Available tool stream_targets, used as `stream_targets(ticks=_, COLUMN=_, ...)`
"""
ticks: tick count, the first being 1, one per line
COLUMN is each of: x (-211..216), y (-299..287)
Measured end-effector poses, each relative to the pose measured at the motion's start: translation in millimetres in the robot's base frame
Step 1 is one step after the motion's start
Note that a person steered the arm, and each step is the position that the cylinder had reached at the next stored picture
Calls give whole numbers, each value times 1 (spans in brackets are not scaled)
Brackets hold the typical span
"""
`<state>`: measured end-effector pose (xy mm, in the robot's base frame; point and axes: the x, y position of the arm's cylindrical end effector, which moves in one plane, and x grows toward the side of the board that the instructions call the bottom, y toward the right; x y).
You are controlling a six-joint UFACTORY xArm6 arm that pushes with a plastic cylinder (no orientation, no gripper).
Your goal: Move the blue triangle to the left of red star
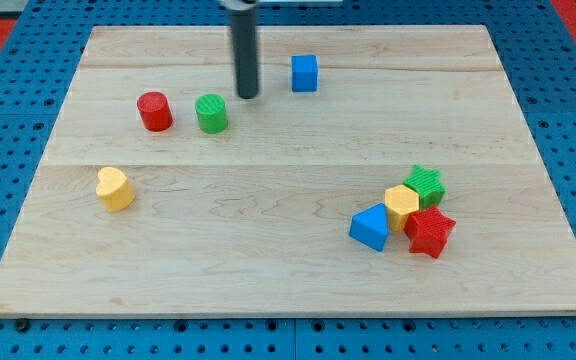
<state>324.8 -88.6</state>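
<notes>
**Tip far from the cluster it must work**

The wooden board (288,200) carries a tight cluster at the view's lower right: blue triangle (370,227) touching a yellow block (401,205), with the red star (430,232) just beyond. My tip (248,96), a bare rod with nothing to clasp, stands well apart near the top, between the green cylinder (211,113) and blue cube (304,73)
</notes>
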Motion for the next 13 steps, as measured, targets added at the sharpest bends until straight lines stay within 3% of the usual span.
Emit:
stream_targets(ticks=1, x=0, y=-55)
stream_targets(ticks=3, x=55, y=2)
stream_targets(ticks=4, x=98, y=-8)
stream_targets(ticks=5, x=98, y=36)
stream_targets(ticks=6, x=85, y=15)
stream_targets(ticks=9, x=126, y=140)
stream_targets(ticks=13, x=203, y=194)
